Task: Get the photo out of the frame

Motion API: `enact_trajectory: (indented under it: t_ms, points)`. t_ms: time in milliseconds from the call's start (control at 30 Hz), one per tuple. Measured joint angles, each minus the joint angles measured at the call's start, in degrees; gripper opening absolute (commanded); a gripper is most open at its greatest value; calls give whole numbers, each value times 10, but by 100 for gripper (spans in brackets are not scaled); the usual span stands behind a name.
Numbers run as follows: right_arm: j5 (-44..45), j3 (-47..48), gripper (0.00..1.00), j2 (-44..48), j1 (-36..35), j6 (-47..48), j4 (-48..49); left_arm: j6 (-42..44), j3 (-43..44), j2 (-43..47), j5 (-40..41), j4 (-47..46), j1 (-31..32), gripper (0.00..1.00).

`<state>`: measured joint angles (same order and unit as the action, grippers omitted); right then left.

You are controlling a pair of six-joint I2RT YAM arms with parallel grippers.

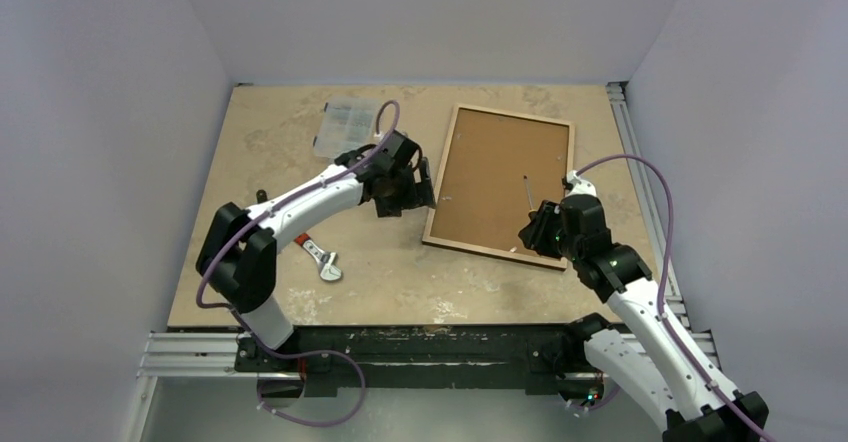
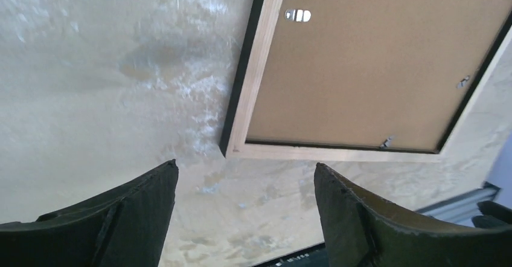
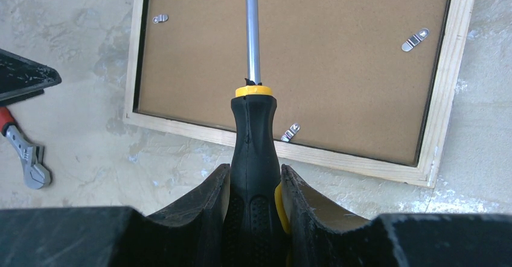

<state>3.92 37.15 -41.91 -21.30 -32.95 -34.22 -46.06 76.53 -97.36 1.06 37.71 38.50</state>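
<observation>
the frame [image 1: 500,184] lies face down, brown backing [image 3: 338,55] up, so the photo is hidden; the right gripper [image 3: 255,182], at the frame's near edge, is clenched on a screwdriver [image 3: 253,140] whose shaft reaches over the backing; the left gripper [image 2: 246,167] hangs released, fingers spread, just left of the frame; a wrench [image 1: 320,259] lies farther left

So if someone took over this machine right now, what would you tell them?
Left fingers open, empty, near the frame.
Right fingers shut on the screwdriver, its shaft above the brown backing.
Frame lies face down; metal clips sit over the backing; photo not visible.
Done: tool picked up.
To do: turn clips, lift backing, take out photo.
</observation>
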Motion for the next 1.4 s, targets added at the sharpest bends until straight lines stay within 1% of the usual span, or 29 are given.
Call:
enact_trajectory:
  t_ms: [167, 333, 433, 533, 633, 833, 867, 933, 967, 1167, 1300, 1333, 1400]
  points:
    - [-1, -2, 0, 0, 0, 0, 1, -169, -103, 37, -56, -64, 2, 78]
    - [-2, -2, 0, 1, 0, 0, 3, -344, -196, 45, -99, -152, 33, 81]
    - [-2, -2, 0, 1, 0, 0, 4, -431, -209, 31, -125, -221, 53, 79]
    - [-2, -2, 0, 5, 0, 0, 4, -509, -209, -5, -144, -308, 75, 74]
    - [-2, -2, 0, 9, 0, 0, 3, -571, -208, -43, -149, -360, 97, 70]
    - [-2, -2, 0, 15, 0, 0, 3, -640, -179, -104, -144, -385, 126, 65]
    - [-2, -2, 0, 15, 0, 0, 3, -645, -173, -112, -143, -386, 128, 63]
    - [-2, -2, 0, 15, 0, 0, 3, -658, -160, -127, -137, -387, 131, 53]
    - [-2, -2, 0, 15, 0, 0, 3, -661, -156, -130, -134, -385, 131, 51]
    - [-3, -2, 0, 20, 0, 0, 3, -658, -124, -152, -110, -352, 134, 49]
    - [-4, -2, 0, 21, 0, 0, 3, -658, -113, -159, -106, -345, 134, 48]
    - [-4, -2, 0, 22, 0, 0, 3, -658, -109, -161, -106, -342, 134, 48]
    - [-4, -2, 0, 22, 0, 0, 3, -657, -102, -165, -105, -335, 134, 43]
